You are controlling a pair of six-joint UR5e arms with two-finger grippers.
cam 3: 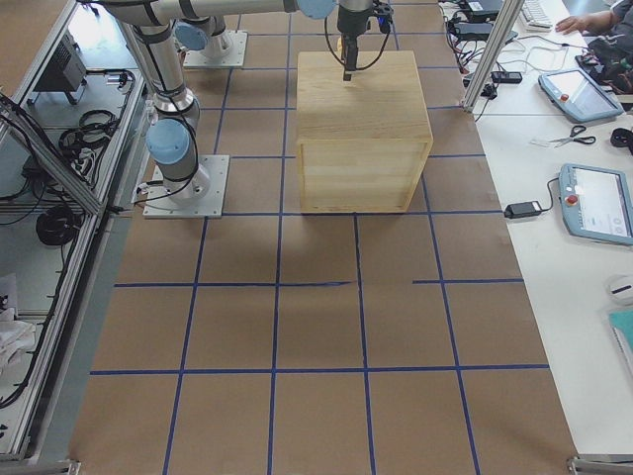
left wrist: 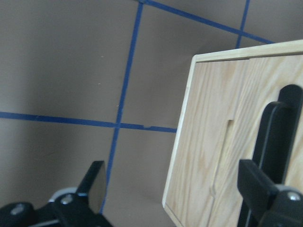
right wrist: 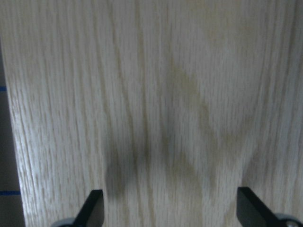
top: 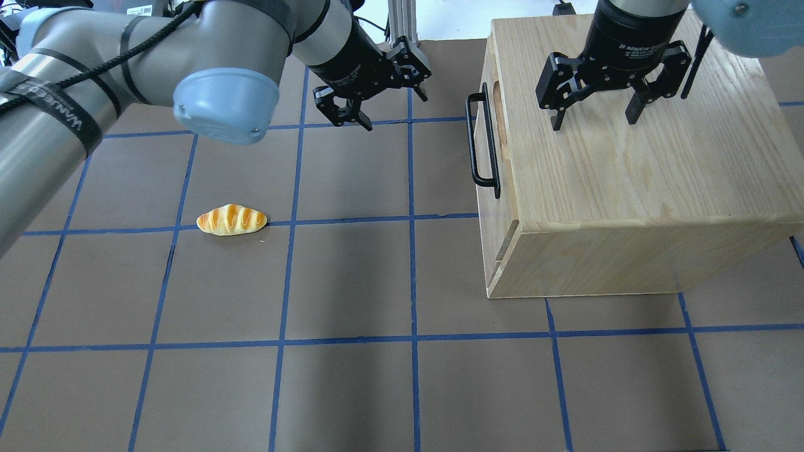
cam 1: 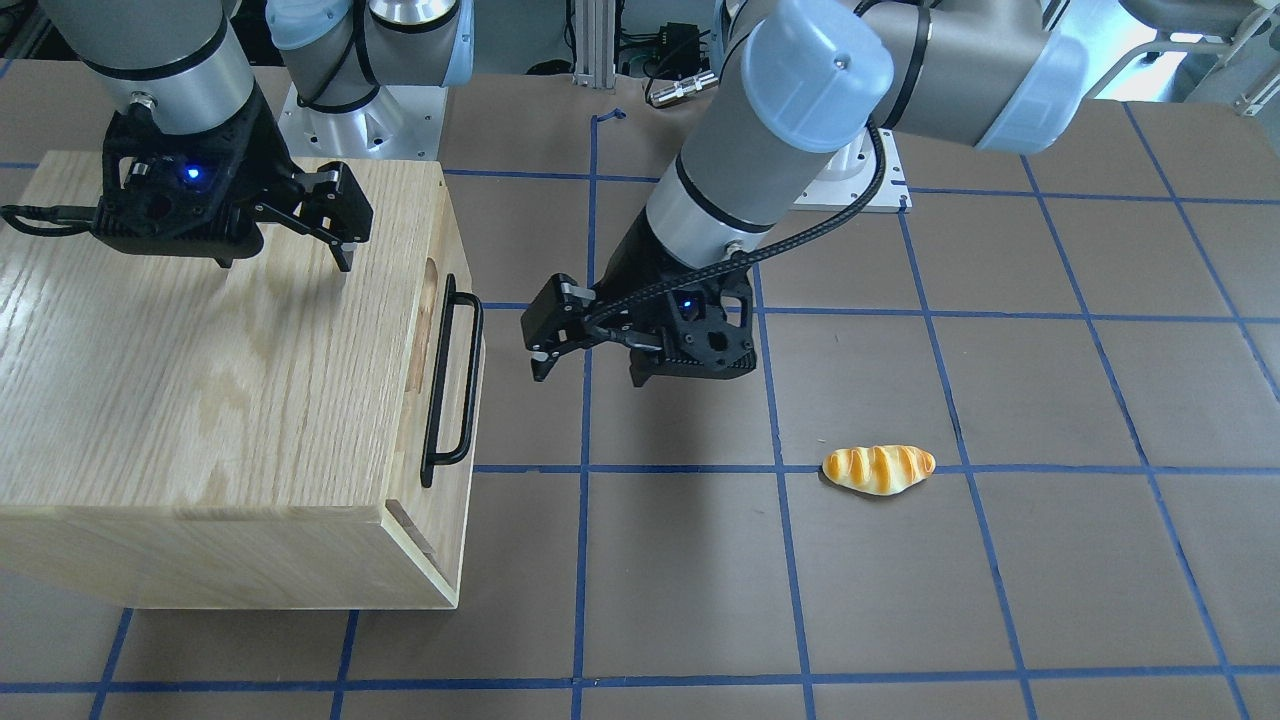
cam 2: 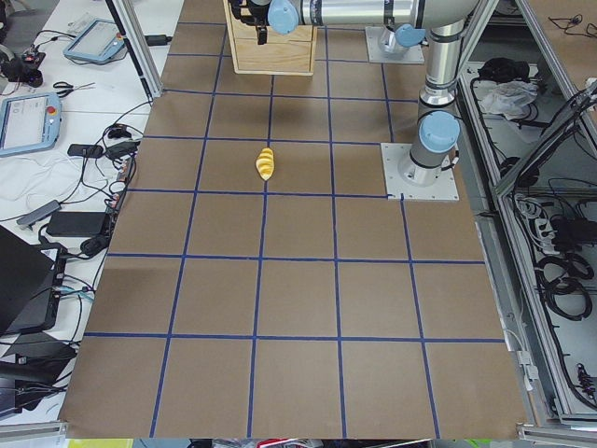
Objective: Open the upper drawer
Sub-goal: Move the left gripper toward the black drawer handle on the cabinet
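The upper drawer (cam 1: 450, 350) is shut in the front of the oak cabinet (cam 1: 200, 380). Its long black bar handle (cam 1: 472, 385) and the slot notch in its top edge show; in the overhead view the handle (top: 475, 147) faces left. My left gripper (cam 1: 590, 375) is open and empty, hovering over the table in front of the handle and apart from it. In the left wrist view the drawer front (left wrist: 208, 142) and handle (left wrist: 277, 137) lie to the right, with the handle by the right finger. My right gripper (top: 593, 122) is open and empty just above the cabinet top (right wrist: 165, 104).
A toy bread roll (cam 1: 878, 469) lies on the brown table, on a blue tape line, well away from the cabinet; it also shows in the overhead view (top: 231, 220). The cabinet (cam 3: 361, 109) stands on the robot's right side of the table.
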